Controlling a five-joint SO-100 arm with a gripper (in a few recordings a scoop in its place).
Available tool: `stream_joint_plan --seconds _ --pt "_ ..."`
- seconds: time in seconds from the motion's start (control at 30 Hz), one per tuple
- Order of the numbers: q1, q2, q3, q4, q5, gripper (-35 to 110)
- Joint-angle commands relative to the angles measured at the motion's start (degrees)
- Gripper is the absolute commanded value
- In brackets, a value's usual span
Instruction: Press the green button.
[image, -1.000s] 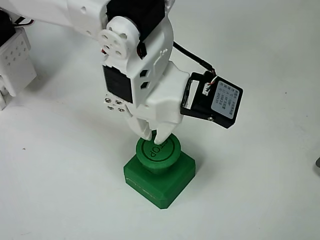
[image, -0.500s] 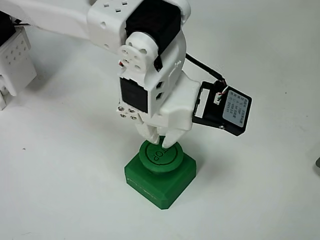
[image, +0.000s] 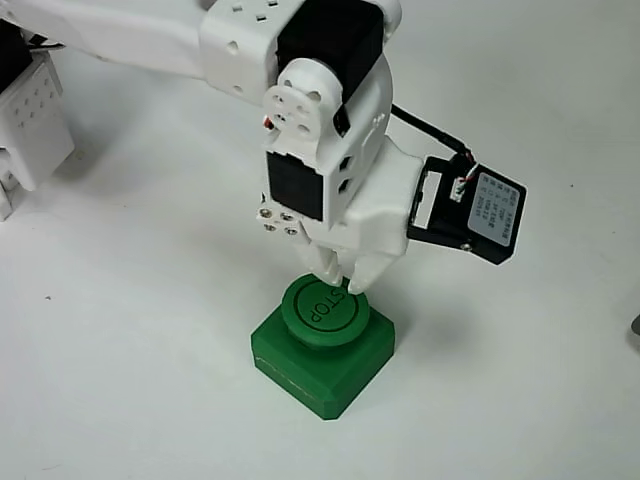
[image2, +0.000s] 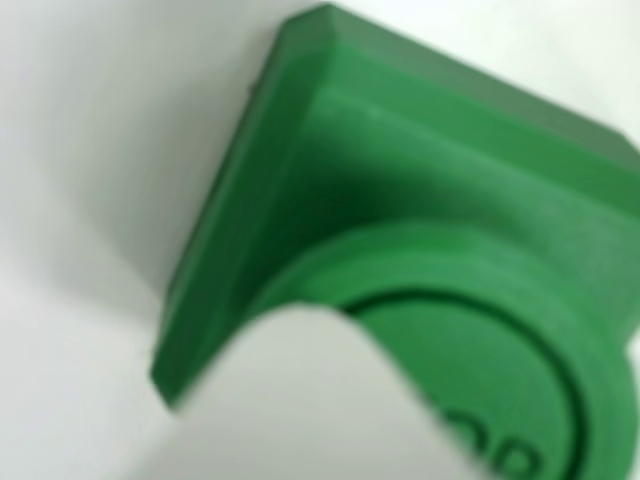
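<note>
Overhead view: the green button (image: 322, 312) sits on the white table (image: 120, 380), low and centre in the picture, its round cap with the raised "STOP" ring on top of a square green base. The white gripper (image: 347, 282) points straight down at the cap's far rim, fingers drawn together into one narrow tip, gripping nothing. That pinched shape likely serves as a single blunt point for pushing rather than grasping. Whether the tip touches the cap or hangs just above it cannot be told from this angle.

Wrist view, blurred: one white finger (image2: 330, 400) fills the lower middle, lying over the near edge of the cap, base corner beyond.

Judgement: contact lands off-centre, on the rim, so a push there could slide off.
</note>
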Motion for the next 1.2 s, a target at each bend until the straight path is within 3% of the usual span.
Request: stream_joint_plan --seconds 0.0,0.43,0.93,1.17 --pt "-0.26 2.90 0.53 -0.35 -0.18 0" --pt "2.55 16.17 -3.96 8.00 -1.41 0" --pt "3.96 28.92 -3.96 8.17 -0.44 0" --pt "3.60 42.54 8.00 7.82 3.52 0"
